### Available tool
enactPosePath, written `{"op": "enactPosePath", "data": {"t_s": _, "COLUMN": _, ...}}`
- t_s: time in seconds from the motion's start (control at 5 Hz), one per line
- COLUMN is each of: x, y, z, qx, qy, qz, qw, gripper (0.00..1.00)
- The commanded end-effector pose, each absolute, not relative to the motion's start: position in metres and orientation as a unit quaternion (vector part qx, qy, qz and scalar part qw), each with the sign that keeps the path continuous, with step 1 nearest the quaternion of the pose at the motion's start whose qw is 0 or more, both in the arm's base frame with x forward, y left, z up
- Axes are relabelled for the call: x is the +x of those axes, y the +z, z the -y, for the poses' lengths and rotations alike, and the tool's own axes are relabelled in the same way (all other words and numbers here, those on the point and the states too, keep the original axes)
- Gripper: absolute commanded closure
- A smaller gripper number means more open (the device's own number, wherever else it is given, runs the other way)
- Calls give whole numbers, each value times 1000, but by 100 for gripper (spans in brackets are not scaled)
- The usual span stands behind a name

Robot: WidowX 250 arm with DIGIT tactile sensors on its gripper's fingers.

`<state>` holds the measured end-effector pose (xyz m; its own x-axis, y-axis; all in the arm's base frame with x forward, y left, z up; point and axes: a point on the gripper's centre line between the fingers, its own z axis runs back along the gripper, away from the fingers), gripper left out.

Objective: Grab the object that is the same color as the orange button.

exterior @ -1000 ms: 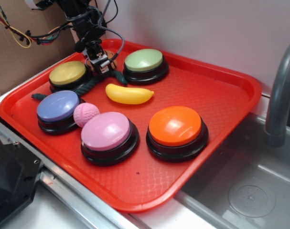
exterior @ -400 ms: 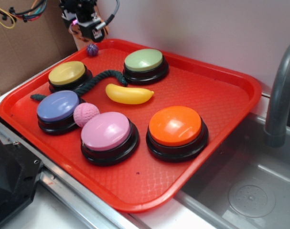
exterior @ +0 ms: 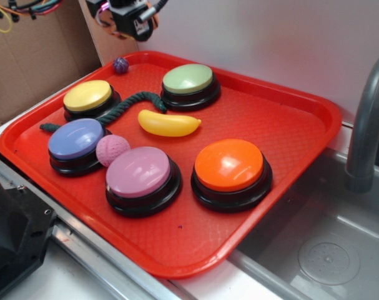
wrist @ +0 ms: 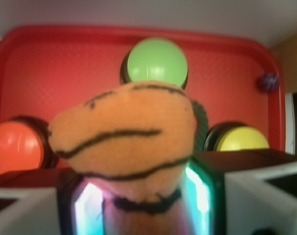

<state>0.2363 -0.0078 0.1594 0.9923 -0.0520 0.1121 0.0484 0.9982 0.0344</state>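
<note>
While raised above the tray's [exterior: 314, 103] back-left corner, claw [exterior: 132, 22] is clamped on the plush toy [wrist: 126, 134]. Wrist cam shows toy's dark stripes; ext. cam barely shows it. Orange button [exterior: 229, 165] sits front-right.

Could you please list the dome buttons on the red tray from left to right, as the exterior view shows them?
Round blue-purple dome button → round yellow dome button → round pink dome button → round pale green dome button → round bright-orange dome button, all on black bases on the red plastic tray.
</note>
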Motion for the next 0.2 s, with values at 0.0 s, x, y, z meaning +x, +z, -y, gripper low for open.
{"op": "enactPosePath", "data": {"t_s": 0.0, "x": 232, "y": 167, "z": 16, "qx": 1, "qy": 21, "qz": 74, "qw": 997, "gripper": 100}}
